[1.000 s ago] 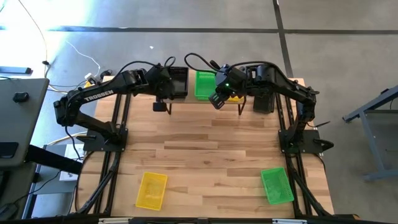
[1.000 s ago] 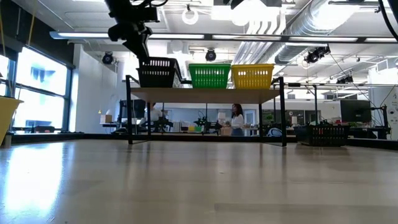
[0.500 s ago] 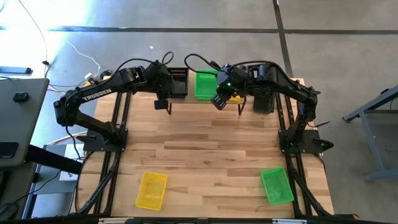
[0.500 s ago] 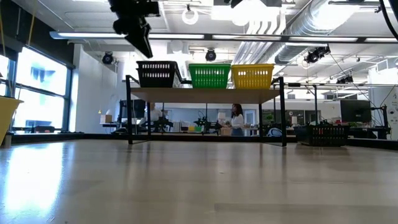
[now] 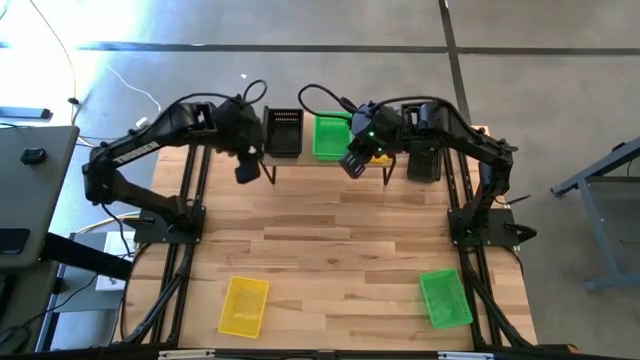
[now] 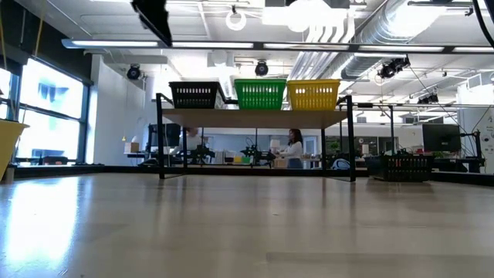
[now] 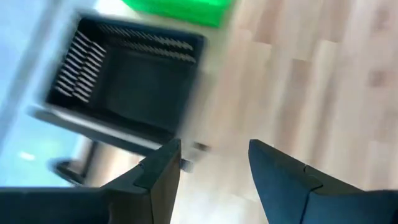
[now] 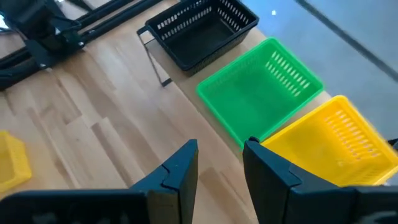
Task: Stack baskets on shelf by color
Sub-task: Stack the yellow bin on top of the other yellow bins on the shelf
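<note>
Three baskets on the shelf; both grippers empty.
Black basket [image 5: 285,131], green basket [image 5: 330,136] and yellow basket [image 6: 312,94] sat side by side on the shelf [image 6: 255,117] at 12 o'clock. Left gripper [image 5: 246,172] hung beside the black basket, fingers apart. Right gripper [image 5: 352,163] hovered by the green one, fingers apart. Loose yellow basket [image 5: 244,305] at 7 o'clock, loose green basket [image 5: 444,297] at 5.

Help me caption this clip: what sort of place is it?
Probably a robotics lab in an open-plan industrial workspace: exposed ceiling ducts, a person at distant desks, and a butcher-block table with a low shelf of baskets.
</note>
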Controlling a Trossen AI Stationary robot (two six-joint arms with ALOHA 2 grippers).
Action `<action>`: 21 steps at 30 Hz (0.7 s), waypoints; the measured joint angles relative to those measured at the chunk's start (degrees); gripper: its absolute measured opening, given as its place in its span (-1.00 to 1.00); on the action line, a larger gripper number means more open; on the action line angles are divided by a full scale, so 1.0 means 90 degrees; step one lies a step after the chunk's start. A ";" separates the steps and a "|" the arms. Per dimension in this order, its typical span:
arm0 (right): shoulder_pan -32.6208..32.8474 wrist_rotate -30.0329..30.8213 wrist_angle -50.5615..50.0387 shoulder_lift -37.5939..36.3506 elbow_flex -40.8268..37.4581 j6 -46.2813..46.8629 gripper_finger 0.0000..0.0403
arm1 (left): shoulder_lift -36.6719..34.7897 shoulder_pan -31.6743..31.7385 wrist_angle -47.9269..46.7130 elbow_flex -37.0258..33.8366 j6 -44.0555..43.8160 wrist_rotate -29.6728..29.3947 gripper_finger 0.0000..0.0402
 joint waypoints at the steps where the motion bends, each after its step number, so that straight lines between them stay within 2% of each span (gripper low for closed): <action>1: 0.0013 -0.0057 -0.0001 0.0000 0.0000 0.0074 -0.43 | -0.0045 -0.0078 -0.0142 0.0000 -0.0255 0.0131 -0.12; 6: 0.0160 -0.0146 -0.0005 0.0000 0.0000 0.0315 -0.43 | -0.0367 -0.0738 -0.0567 -0.0115 -0.1502 0.0223 -0.12; 15: 0.0815 -0.0315 0.0036 0.0002 -0.0002 0.1024 -0.43 | -0.1319 -0.2574 -0.0599 -0.1104 -0.4740 -0.0476 -0.13; 21: 0.1267 -0.0314 0.0183 0.0014 -0.0251 0.1476 -0.43 | -0.1566 -0.3889 -0.0591 -0.1674 -0.6684 -0.0902 -0.13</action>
